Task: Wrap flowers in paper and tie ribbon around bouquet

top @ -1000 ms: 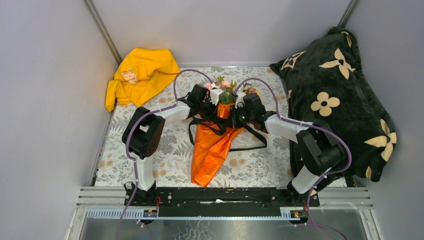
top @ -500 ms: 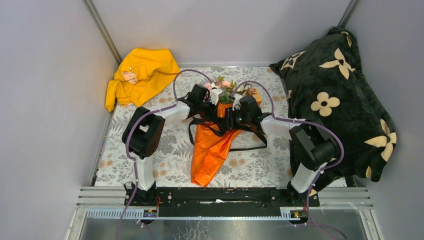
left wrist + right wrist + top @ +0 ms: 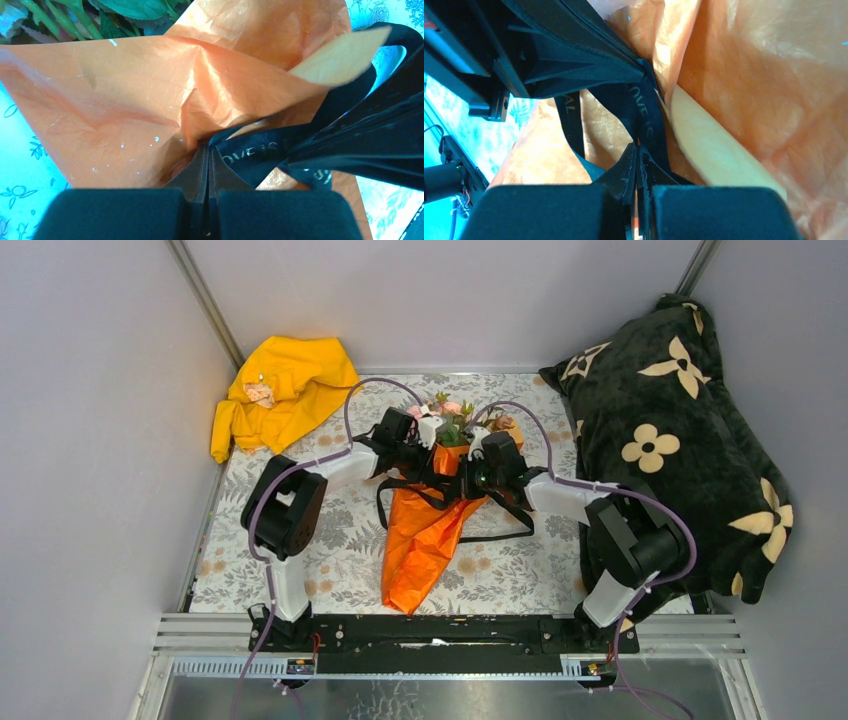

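Note:
The bouquet lies mid-table: pink flowers [image 3: 447,408] with green leaves [image 3: 135,7] stick out of an orange paper cone [image 3: 420,540] that points toward the arms. The black ribbon [image 3: 512,512] with gold lettering crosses the cone's neck and loops out on both sides. My left gripper [image 3: 432,462] sits at the neck from the left, shut on the ribbon [image 3: 255,150] against the paper [image 3: 125,90]. My right gripper [image 3: 468,476] faces it from the right, shut on the same ribbon [image 3: 642,110]. The two sets of fingertips nearly touch; the left gripper [image 3: 644,67] shows just above the right gripper [image 3: 638,149].
A yellow cloth garment [image 3: 280,390] lies bunched in the far left corner. A big black pillow with cream flower shapes [image 3: 670,430] fills the right side, next to the right arm's elbow. A floral tablecloth [image 3: 330,540] covers the table, with grey walls around it.
The right arm's wrist and elbow hardly moved. The left arm and the bouquet kept still.

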Controlling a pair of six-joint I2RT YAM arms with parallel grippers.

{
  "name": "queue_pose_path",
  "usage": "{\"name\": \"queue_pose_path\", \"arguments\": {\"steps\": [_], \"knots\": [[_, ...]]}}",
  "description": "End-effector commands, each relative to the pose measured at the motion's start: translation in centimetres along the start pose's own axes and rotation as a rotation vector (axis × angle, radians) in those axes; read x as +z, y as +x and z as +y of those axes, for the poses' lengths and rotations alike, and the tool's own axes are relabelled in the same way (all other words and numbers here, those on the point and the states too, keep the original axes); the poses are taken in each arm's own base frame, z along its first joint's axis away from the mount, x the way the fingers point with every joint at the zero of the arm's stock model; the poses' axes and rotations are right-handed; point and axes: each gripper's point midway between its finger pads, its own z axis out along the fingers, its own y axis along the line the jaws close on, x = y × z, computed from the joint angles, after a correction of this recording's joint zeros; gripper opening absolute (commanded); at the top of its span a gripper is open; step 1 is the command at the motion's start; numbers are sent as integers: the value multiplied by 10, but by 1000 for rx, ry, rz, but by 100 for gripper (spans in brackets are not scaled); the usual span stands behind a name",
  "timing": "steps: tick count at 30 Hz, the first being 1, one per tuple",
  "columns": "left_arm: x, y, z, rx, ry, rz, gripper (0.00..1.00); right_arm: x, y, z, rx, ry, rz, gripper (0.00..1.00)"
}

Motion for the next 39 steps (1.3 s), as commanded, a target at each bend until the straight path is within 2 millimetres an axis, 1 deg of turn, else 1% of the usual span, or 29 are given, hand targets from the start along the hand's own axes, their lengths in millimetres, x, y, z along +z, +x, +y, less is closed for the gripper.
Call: {"name": "queue_pose_path", "arguments": {"steps": [1, 5, 8, 12, 14, 18, 22, 26, 28, 30, 35, 39], "knots": [[-18, -7, 13, 35, -56, -28, 0, -27, -39, 3, -26, 56, -147, 0], [-25, 3, 20, 30, -72, -13, 0, -40, -52, -15, 13, 129, -199, 0], [-31, 11, 23, 25, -78, -6, 0, -48, -58, -34, 62, 182, -230, 0], [-45, 18, 26, 20, -87, -11, 0, -53, -63, -60, 140, 241, -253, 0], [-54, 21, 28, 27, -97, -11, 0, -52, -65, -67, 168, 240, -254, 0], [-74, 31, 29, 49, -111, 4, 0, -41, -64, -76, 182, 261, -225, 0], [-100, 40, 33, 62, -147, 13, 0, -31, -59, -82, 190, 268, -194, 0], [-128, 51, 43, 50, -188, 28, 0, -28, -52, -84, 193, 269, -169, 0], [-142, 57, 51, 30, -215, 39, 0, -27, -49, -85, 194, 268, -159, 0], [-154, 64, 64, 7, -251, 48, 0, -27, -47, -84, 190, 261, -152, 0], [-174, 87, 96, -67, -325, 90, 0, -24, -43, -81, 190, 238, -129, 0], [-177, 101, 106, -85, -344, 129, 0, -22, -41, -78, 190, 216, -110, 0]]}}
